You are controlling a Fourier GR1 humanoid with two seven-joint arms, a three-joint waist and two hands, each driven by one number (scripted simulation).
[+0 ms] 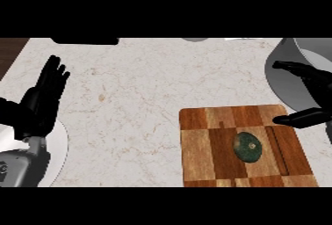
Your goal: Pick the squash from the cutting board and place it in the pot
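A dark green squash (247,146) lies on the checkered wooden cutting board (207,149) at the lower right of the head view. The grey pot (280,79) stands just beyond the board at the right edge, partly cut off. My right hand (312,94) hovers over the pot's near side and the board's far right corner, fingers and thumb spread open, holding nothing; its thumb points left above the board. My left hand (40,101) rests open at the left edge, fingers up.
The marble counter (142,88) stretches between the hands. A dark flat object (84,41) sits at the far edge, top left. Dark wood shows past the counter's left corner (9,50).
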